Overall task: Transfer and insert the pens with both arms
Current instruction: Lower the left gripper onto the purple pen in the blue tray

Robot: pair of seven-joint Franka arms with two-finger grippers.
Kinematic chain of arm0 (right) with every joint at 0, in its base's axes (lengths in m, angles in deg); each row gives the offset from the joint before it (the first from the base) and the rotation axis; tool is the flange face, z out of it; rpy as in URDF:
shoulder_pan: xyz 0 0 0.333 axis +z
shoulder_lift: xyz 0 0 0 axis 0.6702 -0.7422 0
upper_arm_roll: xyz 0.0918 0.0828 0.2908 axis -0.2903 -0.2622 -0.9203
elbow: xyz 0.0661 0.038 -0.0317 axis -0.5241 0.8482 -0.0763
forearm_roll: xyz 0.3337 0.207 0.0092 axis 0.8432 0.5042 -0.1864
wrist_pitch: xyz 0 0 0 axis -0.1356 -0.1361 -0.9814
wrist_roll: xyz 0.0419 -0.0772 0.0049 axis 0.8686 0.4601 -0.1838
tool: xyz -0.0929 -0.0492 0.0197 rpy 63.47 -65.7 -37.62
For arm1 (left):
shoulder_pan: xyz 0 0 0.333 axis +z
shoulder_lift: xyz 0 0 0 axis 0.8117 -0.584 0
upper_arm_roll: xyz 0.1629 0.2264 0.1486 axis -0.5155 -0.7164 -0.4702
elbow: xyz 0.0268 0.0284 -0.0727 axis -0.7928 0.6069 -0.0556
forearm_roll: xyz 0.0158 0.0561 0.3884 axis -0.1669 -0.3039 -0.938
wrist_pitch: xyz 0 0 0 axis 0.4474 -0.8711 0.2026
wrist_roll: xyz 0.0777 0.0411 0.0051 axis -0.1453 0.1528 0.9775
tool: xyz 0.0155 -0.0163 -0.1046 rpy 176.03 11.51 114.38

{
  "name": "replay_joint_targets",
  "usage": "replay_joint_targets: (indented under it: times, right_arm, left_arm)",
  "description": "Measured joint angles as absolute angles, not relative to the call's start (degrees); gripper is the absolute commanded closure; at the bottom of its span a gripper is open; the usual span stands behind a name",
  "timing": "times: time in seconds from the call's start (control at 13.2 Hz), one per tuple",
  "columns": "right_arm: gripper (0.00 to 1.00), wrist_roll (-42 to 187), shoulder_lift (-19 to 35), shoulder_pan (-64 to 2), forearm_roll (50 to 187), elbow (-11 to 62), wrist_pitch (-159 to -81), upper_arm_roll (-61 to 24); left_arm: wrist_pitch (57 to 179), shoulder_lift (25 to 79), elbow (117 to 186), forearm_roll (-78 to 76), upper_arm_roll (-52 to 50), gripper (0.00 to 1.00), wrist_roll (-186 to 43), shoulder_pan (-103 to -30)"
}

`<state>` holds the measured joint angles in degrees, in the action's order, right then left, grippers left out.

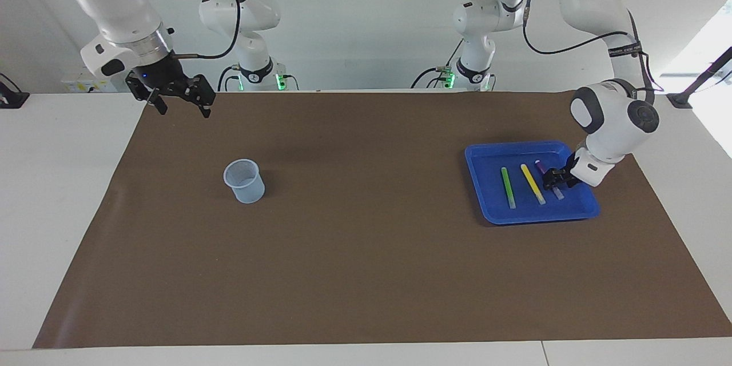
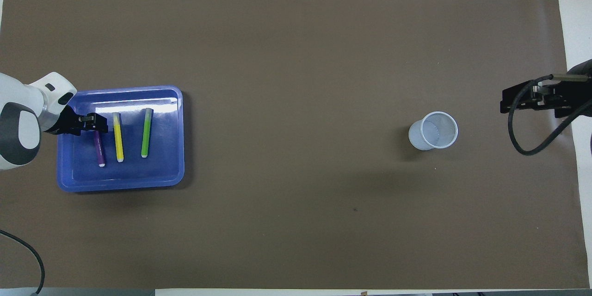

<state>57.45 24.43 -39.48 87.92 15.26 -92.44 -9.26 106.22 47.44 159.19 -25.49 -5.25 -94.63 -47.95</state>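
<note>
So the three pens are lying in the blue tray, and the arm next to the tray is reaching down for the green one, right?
Not quite. The three pens do lie in the blue tray, but the left hand is down at the purple pen, not the green pen. The green one lies untouched past the yellow pen. The facing view shows it best.

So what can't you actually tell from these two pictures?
- Whether the left pincer grips the thin purple pen in the shallow blue plastic tray: facing view, its fingers cover the pen's middle; overhead, they hide its upper end.
- The right pincer, waiting up toward the right arm's end of the table: overhead, the picture's edge cuts its arm off.
</note>
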Motion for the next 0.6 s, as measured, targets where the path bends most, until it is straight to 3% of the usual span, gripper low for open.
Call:
replay_joint_targets:
  times: [0.23,0.6]
  right_arm:
    - [0.00,57.4,24.4,-39.5,87.9,15.3,-92.4,-9.3]
    - [0.00,57.4,24.4,-39.5,87.9,15.3,-92.4,-9.3]
  left_arm:
    - [106.1,47.3,159.2,-25.5,-5.2,0.45,-94.6,-48.0]
    - [106.1,46.9,159.3,-25.5,-5.2,0.84,-94.6,-48.0]
